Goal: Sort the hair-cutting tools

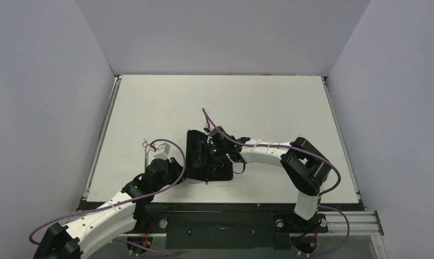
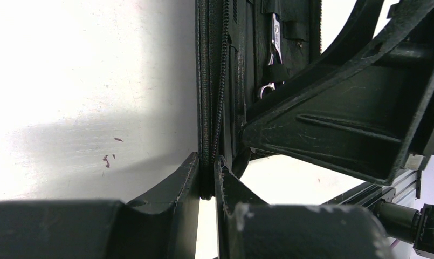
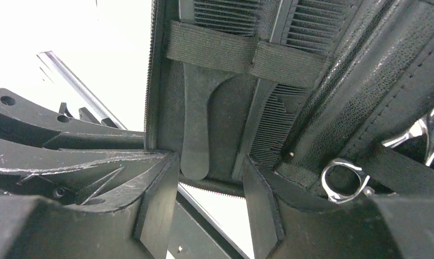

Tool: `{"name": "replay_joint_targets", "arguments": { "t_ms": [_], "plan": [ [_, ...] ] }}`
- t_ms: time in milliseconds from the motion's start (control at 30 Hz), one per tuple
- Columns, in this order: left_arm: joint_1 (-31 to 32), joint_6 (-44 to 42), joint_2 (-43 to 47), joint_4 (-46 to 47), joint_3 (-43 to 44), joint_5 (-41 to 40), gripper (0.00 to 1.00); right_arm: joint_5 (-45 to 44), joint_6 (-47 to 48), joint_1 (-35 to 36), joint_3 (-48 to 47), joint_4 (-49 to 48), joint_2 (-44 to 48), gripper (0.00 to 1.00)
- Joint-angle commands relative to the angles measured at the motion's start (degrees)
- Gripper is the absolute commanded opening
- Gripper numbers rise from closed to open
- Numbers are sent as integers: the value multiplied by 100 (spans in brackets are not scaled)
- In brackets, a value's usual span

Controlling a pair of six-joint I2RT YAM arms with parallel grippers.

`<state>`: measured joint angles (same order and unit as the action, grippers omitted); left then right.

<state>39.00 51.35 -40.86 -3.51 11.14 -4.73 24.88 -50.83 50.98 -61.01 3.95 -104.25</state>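
Observation:
A black zip case (image 1: 195, 141) lies open at the table's near middle. My left gripper (image 1: 178, 167) is shut on its left zip edge (image 2: 209, 81), and both fingers (image 2: 185, 181) pinch that edge. My right gripper (image 1: 212, 154) is open over the inside of the case. Its fingers (image 3: 160, 199) stand either side of the handle of the black comb (image 3: 195, 135), which sits under an elastic strap (image 3: 220, 51). A second comb (image 3: 274, 118) lies beside it. Silver scissors (image 3: 341, 181) are strapped in the case and also show in the left wrist view (image 2: 274, 48).
A thin silver item (image 1: 145, 144), perhaps another pair of scissors, lies on the white table (image 1: 268, 108) left of the case. Grey walls close three sides. A metal rail (image 1: 344, 218) runs along the near edge. The right gripper's body (image 2: 338, 124) hangs close beside the left one.

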Motion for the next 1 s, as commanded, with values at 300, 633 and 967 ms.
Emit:
{"name": "replay_joint_targets", "arguments": {
  "t_ms": [300,633,967],
  "plan": [
    [21,-178,39,-433,466,40,17,-127,114,51,-382,-52,-2,24],
    [28,-264,134,-1046,877,-113,37,-166,132,32,-447,-89,-72,24],
    [-44,-258,531,-2571,1709,-1728,51,-2048,867,-632,728,927,1841,41]
  ]
}}
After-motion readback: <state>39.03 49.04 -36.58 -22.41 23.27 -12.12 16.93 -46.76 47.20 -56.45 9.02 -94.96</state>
